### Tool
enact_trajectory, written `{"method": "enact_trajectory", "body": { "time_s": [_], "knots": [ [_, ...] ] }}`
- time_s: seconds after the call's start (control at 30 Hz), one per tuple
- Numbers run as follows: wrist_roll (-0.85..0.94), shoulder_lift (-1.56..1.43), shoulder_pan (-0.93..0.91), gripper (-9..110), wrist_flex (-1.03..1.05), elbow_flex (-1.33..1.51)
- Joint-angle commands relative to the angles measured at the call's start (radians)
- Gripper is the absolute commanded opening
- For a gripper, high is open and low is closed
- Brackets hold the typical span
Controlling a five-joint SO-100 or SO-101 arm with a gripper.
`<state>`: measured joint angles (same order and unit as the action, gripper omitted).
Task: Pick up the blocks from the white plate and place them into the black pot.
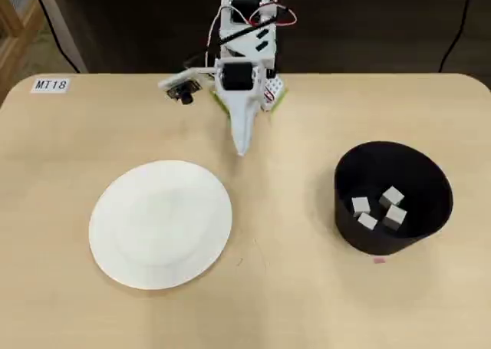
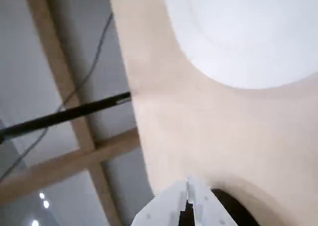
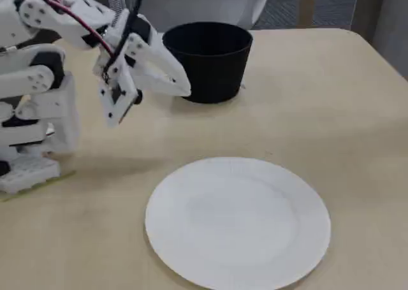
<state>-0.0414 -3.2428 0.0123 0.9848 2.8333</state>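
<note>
Several small whitish-grey blocks (image 1: 381,208) lie inside the black pot (image 1: 430,182) at the right of the overhead view. The pot (image 3: 210,64) stands at the back in the fixed view, its inside hidden there. The white plate (image 1: 161,222) lies bare at the left; it also shows in the fixed view (image 3: 237,221) and at the top right of the wrist view (image 2: 248,32). My gripper (image 1: 242,148) hangs shut and empty near the arm's base, above the table between plate and pot. Its fingers meet at the tip in the fixed view (image 3: 185,88) and the wrist view (image 2: 188,182).
A label reading MT18 (image 1: 51,84) sits at the far left corner of the table. The arm's base (image 3: 29,111) stands at the table's back edge. In the wrist view the table's edge, a wooden frame (image 2: 74,156) and a dark cable lie beyond.
</note>
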Motion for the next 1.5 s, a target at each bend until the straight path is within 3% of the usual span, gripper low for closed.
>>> {"method": "enact_trajectory", "body": {
  "time_s": [0.0, 0.3, 1.47],
  "knots": [
    [0.052, -0.011, 0.017, -2, 0.014, 0.026],
    [0.152, -0.011, 0.006, -2, 0.009, 0.155],
    [0.141, -0.011, -0.003, -2, 0.015, 0.166]
  ]
}}
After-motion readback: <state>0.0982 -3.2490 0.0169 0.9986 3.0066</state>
